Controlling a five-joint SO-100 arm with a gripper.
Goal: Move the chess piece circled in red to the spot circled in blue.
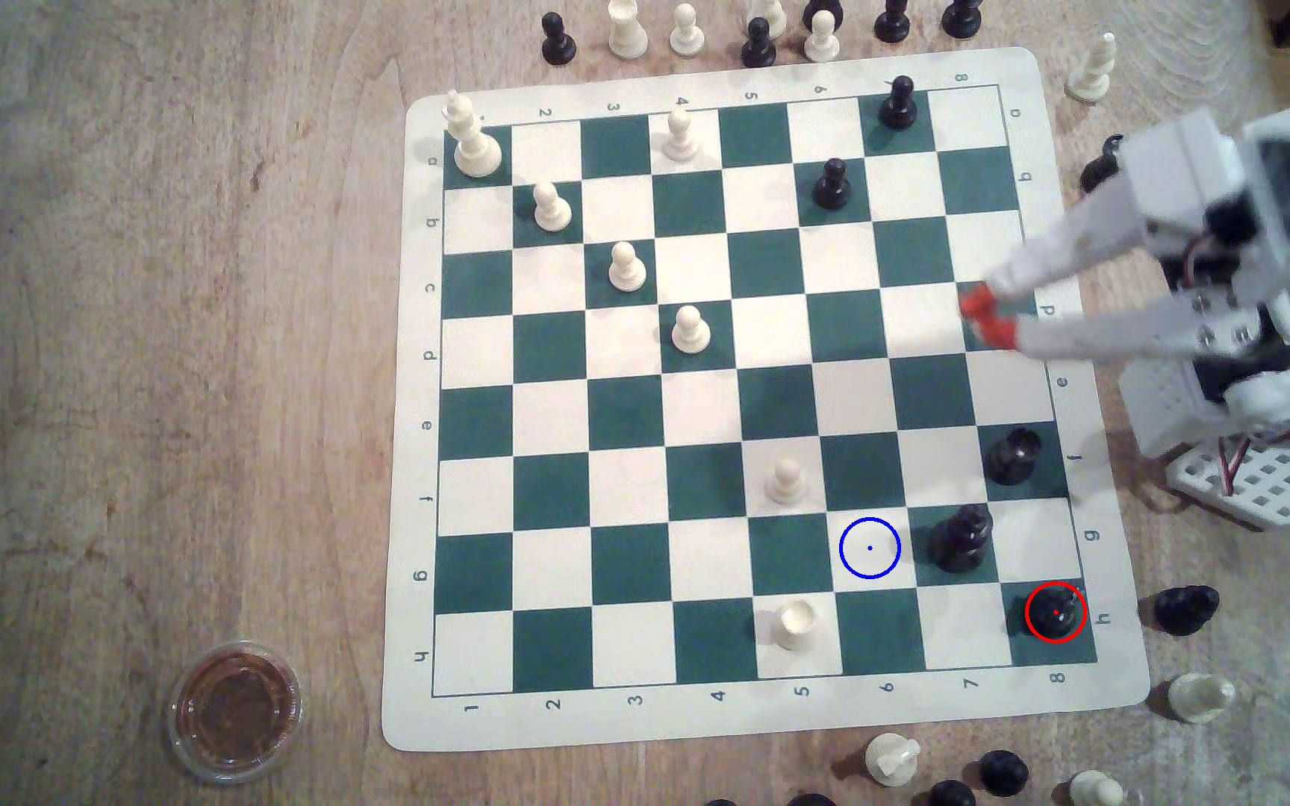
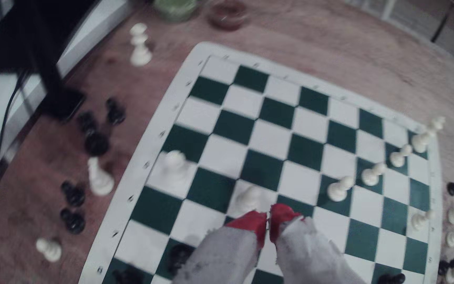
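white king (image 1: 473, 139) board corner | brown-filled cup (image 1: 236, 711) on table (image 1: 122, 310)

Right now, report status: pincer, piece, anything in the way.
Pincer shut, empty, over the board's edge on the exterior view's right. Red-circled black piece untouched on its corner square. Blue-circled square free; crowned black piece stands beside it.

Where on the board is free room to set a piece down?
Free: the middle squares between the white pawn diagonal and the blue-ringed spot, also the exterior view's lower left. Crowded: the lower right corner, around the red-circled chess piece and two bulkier black pieces.
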